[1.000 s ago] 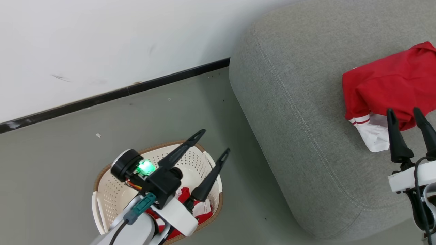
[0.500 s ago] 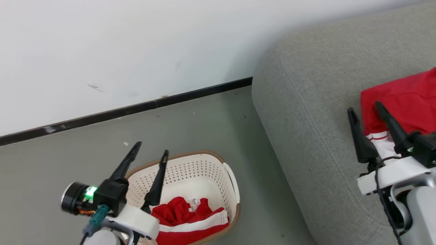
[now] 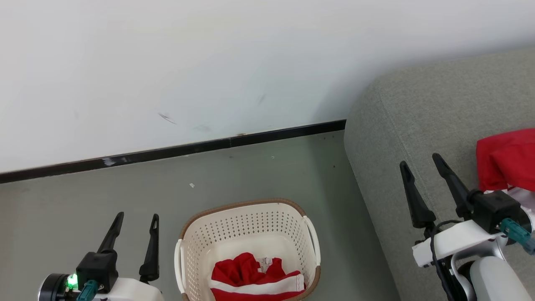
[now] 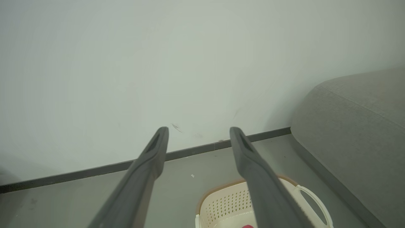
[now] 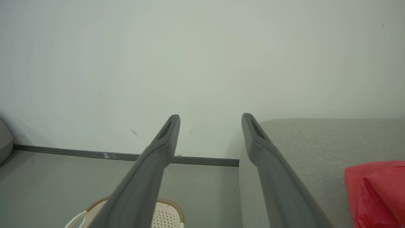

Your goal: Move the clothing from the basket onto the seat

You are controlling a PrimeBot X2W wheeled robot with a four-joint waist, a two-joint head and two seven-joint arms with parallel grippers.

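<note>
Left gripper (image 3: 138, 215): fingers moderately apart and empty, held over the grey floor (image 3: 250, 171) just left of the basket (image 3: 246, 203) and clear of its rim. One red garment (image 3: 250, 278) lies crumpled on the basket floor at the near side, its white band with a red stripe facing up, to the right of these fingers and not touching them.

Right gripper (image 3: 420, 160): fingers likewise spread, nothing between them, over the sofa (image 3: 418, 108) near its rounded corner. A second red garment (image 3: 503, 159) rests on the seat just right of these fingers; contact cannot be determined.

Basket: cream perforated plastic, brown woven-look rim, loop side handles. Sofa: grey woven upholstery with a stitched seam.
</note>
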